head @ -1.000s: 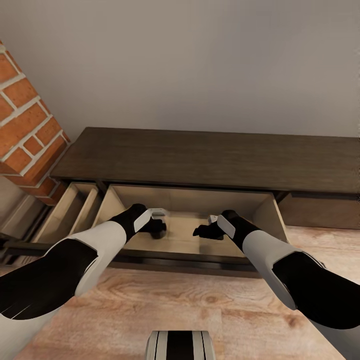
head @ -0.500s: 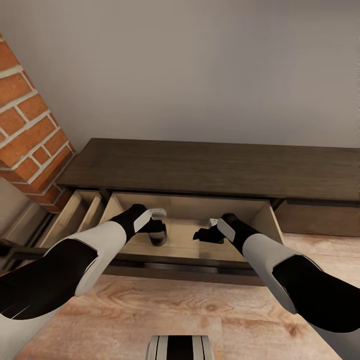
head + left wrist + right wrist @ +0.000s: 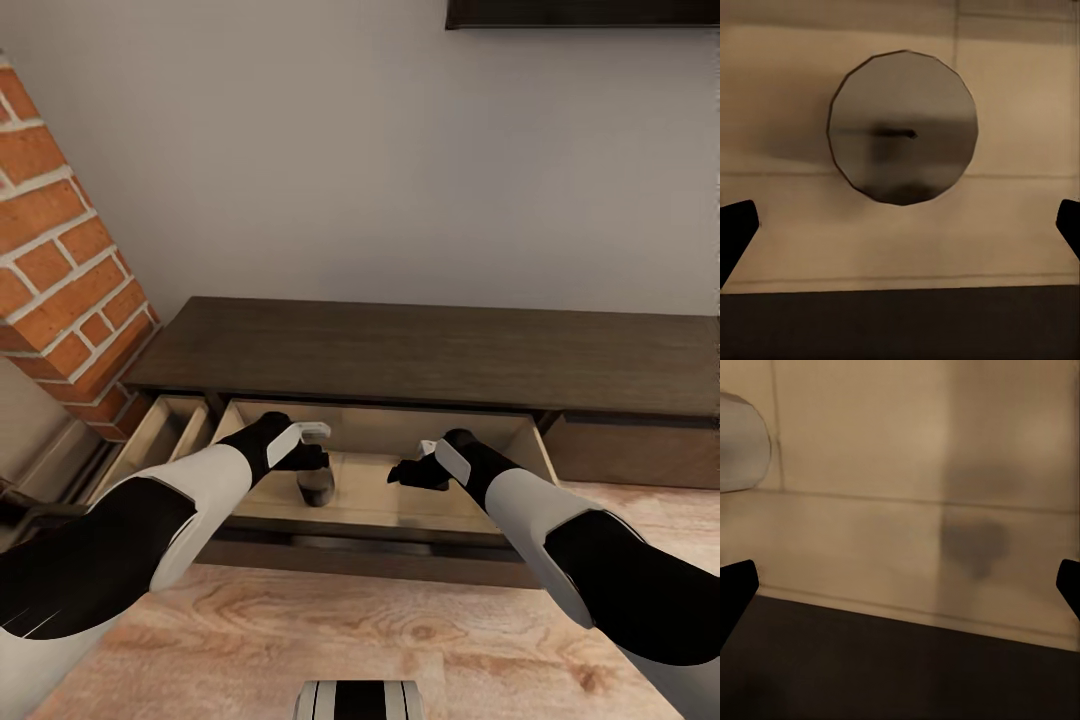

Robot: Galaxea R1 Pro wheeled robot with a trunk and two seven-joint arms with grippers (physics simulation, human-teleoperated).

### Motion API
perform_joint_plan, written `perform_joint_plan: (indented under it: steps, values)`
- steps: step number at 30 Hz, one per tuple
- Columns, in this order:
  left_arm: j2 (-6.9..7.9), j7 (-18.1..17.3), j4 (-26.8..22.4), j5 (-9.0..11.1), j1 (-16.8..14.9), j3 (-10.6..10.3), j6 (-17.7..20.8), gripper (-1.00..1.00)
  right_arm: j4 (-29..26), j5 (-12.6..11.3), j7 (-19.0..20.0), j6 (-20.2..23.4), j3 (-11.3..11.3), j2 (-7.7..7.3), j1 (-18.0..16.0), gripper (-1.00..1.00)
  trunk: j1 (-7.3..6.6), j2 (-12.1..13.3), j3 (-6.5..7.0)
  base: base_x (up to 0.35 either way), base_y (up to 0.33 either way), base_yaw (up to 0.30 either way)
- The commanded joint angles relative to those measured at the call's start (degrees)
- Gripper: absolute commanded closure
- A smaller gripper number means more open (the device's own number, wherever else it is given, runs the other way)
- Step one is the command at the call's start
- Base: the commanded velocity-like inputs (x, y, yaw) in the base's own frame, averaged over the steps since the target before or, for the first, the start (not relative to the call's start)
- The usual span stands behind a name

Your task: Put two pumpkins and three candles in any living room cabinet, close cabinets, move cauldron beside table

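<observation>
The cabinet (image 3: 430, 345) is a long low dark-brown unit against the wall, with its wide middle drawer (image 3: 400, 440) pulled out and a pale beige inside. One grey candle (image 3: 316, 487) stands upright on the drawer floor; I see its round top and wick from above (image 3: 904, 127), and its edge (image 3: 739, 442). My left gripper (image 3: 312, 458) hangs open directly above it, fingertips (image 3: 735, 232) wide apart and clear of it. My right gripper (image 3: 405, 472) is open over the same drawer, to the candle's right, holding nothing. Pumpkins, cauldron and table are out of view.
A second drawer (image 3: 165, 430) stands open at the cabinet's left end, beside the brick fireplace (image 3: 60, 270). The right drawer front (image 3: 640, 450) is shut. A dark panel (image 3: 580, 12) hangs on the wall above. Light wood floor (image 3: 330, 620) lies before the cabinet.
The camera has tilted up, so the cabinet sits lower in the picture. The candle now shows free below the left gripper's fingers, standing in the drawer. Both arms have barely moved.
</observation>
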Motion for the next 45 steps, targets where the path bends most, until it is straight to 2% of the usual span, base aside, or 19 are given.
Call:
perform_joint_plan:
  steps: [1,20,32,45]
  values:
    - [0.0,0.5,-0.1,0.6,0.0,-0.2,0.3,-1.0,0.0,-0.2,0.0,0.2,0.4,-0.02,0.0,-1.0,-0.03,0.0,0.19,0.0,0.0,0.0]
    - [0.0,0.5,0.7,0.6,0.0,-0.2,0.3,-1.0,-0.1,-0.2,0.0,0.2,0.4,-0.02,0.0,-1.0,-0.52,0.3,4.41,0.0,0.0,0.0]
    - [-0.01,0.5,0.7,0.6,0.1,-0.2,0.3,-1.0,0.0,-0.3,0.0,0.2,0.4,-0.02,0.0,-1.0,-0.83,0.4,7.99,0.0,0.0,0.0]
    - [0.0,0.5,0.7,0.6,0.1,-0.2,0.2,-1.0,0.0,-0.3,-0.1,0.2,0.4,-0.02,0.0,-1.0,-0.83,0.4,8.93,-0.031,0.0,0.0]
